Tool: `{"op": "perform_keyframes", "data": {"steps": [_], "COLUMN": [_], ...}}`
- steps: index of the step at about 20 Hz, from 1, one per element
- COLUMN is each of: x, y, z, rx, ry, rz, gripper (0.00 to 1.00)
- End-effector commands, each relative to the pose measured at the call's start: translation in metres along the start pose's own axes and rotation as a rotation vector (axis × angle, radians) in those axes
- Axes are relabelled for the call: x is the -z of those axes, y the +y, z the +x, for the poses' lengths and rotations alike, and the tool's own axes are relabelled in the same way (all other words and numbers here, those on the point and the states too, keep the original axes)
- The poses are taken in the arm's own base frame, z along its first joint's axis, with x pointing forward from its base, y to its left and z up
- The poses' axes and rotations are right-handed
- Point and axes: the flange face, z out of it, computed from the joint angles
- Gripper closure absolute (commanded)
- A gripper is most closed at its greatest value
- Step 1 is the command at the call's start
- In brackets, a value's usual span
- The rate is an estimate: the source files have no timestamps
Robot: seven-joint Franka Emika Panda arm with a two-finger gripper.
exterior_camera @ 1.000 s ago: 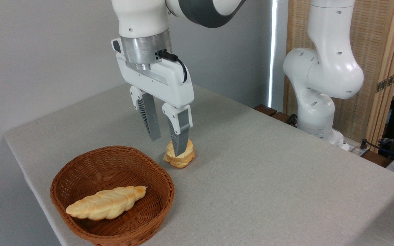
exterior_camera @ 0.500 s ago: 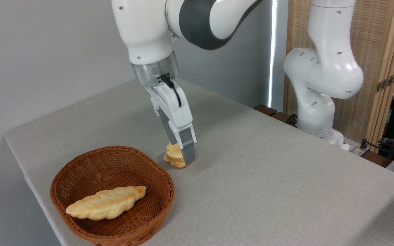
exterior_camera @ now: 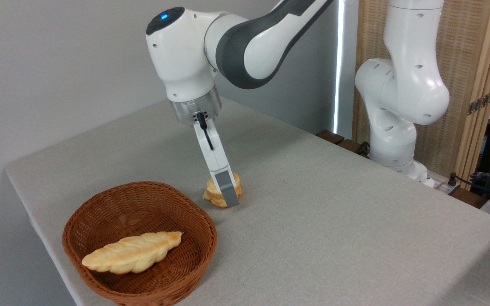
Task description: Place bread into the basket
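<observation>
The bread [exterior_camera: 211, 196], a small layered golden bun, sits on the grey table just behind and to the right of the basket [exterior_camera: 204, 250], a round brown wicker bowl. My gripper [exterior_camera: 227, 198] is down at the bun and turned edge-on to the camera. Its near finger [exterior_camera: 228, 192] covers the middle of the bun, and the far finger is hidden behind it. The bun appears to lie between the two fingers, resting on the table. The gap between the fingers is not visible.
A long pale braided loaf [exterior_camera: 132, 252] lies inside the basket. The arm's white base [exterior_camera: 391, 127] stands at the table's far right edge. The table's left edge [exterior_camera: 32, 212] runs close to the basket. A wooden screen [exterior_camera: 474, 76] stands behind.
The wrist has turned from showing both spread fingers to edge-on, and the gripper has come down around the bun. The bun and the basket have stayed in place.
</observation>
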Motion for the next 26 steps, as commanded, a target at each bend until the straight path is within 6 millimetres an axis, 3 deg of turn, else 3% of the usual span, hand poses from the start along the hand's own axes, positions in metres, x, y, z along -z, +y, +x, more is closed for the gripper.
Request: {"op": "perform_keyframes", "data": {"steps": [1,8,17,26], "x": [0.009,0.02,0.008,-0.004], "y": [0.012,0.014,0.03,0.024], "z": [0.001,-0.005,0.023,0.025], "rx": [-0.028,-0.019,-0.082,-0.096], "ry": [0.029,0.047,0.018,-0.001], "rz": [0.015,0.013,-0.012,-0.016], "gripper": [0.0,0.0,0.0,0.0]}}
